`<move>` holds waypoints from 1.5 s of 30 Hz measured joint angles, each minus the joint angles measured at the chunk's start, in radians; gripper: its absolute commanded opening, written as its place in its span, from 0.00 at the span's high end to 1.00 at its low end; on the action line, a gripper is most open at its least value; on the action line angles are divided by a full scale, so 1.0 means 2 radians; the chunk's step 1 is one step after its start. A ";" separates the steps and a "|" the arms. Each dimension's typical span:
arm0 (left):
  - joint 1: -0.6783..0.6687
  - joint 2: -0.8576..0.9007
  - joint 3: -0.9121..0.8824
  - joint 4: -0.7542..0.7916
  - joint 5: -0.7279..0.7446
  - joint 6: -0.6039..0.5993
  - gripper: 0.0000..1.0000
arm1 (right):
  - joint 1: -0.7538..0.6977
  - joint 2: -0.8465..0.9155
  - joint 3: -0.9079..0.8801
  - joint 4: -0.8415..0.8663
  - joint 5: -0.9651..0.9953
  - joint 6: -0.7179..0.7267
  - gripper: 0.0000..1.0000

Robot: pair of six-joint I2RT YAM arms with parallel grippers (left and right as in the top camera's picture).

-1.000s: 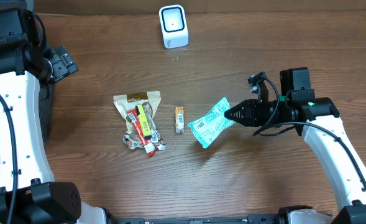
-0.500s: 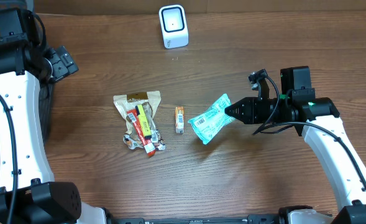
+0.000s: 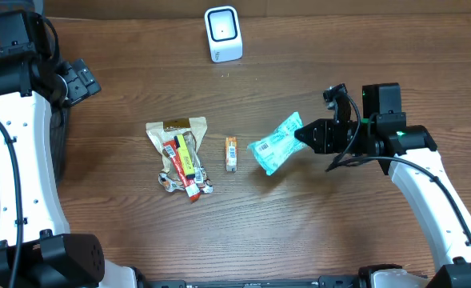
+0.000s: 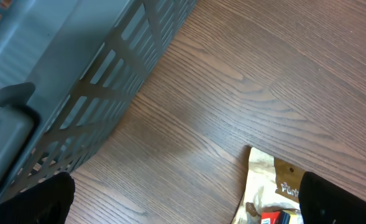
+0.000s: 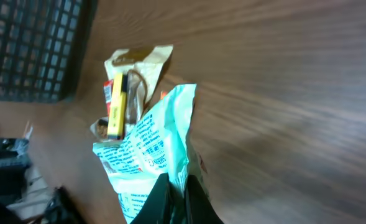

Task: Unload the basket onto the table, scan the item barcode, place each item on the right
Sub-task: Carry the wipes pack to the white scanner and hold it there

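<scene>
Currently the carry-to-scanner step looks to be in hand. At nine o'clock the left hand point(image 3: 81, 80) hangs beside the grey basket point(image 4: 77, 81), its fingers spread wide and holding nothing. Near the middle of the tabletop point(image 3: 139, 240) lies a pile of snack packets point(image 3: 179, 156), with a small orange stick packet point(image 3: 231, 154) just at its three o'clock. The white barcode scanner point(image 3: 222, 34) stands at twelve o'clock. The teal snack packet point(image 3: 273, 146) appears raised off the wood toward three o'clock, pinched by one edge in the right hand point(image 3: 301, 134), whose fingers are clamped tight. Next, I judge, the packet must travel toward eleven o'clock and turn its barcode face to the scanner's window.
</scene>
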 measured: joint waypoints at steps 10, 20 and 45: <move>0.000 0.000 0.000 0.000 0.000 0.000 0.00 | 0.000 0.000 0.007 0.042 0.012 0.058 0.97; 0.000 0.000 0.000 0.000 0.000 0.000 0.00 | 0.000 0.001 0.204 -0.042 0.027 0.075 0.97; 0.000 0.000 0.000 0.000 0.000 0.000 0.00 | 0.144 0.179 0.338 0.116 0.317 0.010 0.96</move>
